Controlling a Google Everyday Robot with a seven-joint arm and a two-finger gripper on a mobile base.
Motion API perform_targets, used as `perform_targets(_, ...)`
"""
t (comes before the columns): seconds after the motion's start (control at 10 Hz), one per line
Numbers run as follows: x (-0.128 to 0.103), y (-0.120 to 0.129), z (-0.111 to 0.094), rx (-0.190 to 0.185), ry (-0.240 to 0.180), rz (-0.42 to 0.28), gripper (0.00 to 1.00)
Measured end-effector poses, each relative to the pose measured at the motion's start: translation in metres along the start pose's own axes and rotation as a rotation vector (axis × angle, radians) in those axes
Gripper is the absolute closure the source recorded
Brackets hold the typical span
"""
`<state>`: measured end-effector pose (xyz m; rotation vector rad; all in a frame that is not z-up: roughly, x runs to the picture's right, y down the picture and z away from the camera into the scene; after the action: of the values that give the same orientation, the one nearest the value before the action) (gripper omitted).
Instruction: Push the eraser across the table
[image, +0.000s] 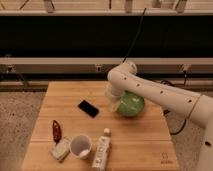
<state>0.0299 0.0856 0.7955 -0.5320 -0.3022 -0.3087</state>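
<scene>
The eraser (88, 108) is a flat black slab lying on the light-brown wooden table (145, 140), left of centre. My white arm reaches in from the right, and its gripper (113, 101) hangs well above the tabletop, a short way right of the eraser and apart from it. The gripper appears in view at the left side of a green bowl (132, 105).
A small red object (56, 130), a pale whitish block (60, 149), a white cup (81, 145) and a white bottle lying on its side (102, 150) sit along the table's front left. A small mark (165, 155) is near the front right corner.
</scene>
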Motion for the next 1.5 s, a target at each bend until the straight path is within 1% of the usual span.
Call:
perform_targets(0.1,-0.001,-0.001,0.001,-0.001,-0.001,0.002,0.65)
perform_targets(0.2,-0.002,-0.001,0.003,-0.002,-0.002,0.005,0.73)
perform_targets(0.4,-0.010,-0.006,0.007,-0.009,-0.007,0.002,0.94)
perform_targets(0.5,-0.009,-0.007,0.010,-0.012,-0.006,-0.004,0.98)
perform_targets(0.7,-0.013,-0.007,0.029,-0.021,-0.014,-0.020,0.98)
perform_targets(0.8,-0.014,-0.007,0.036,-0.024,-0.018,-0.025,0.98)
perform_targets(1.1,-0.017,-0.011,0.042,-0.031,-0.025,-0.039,0.98)
perform_targets(1.4,-0.024,-0.018,0.068,-0.041,-0.035,-0.056,0.98)
perform_targets(1.5,-0.023,-0.020,0.069,-0.040,-0.036,-0.058,0.98)
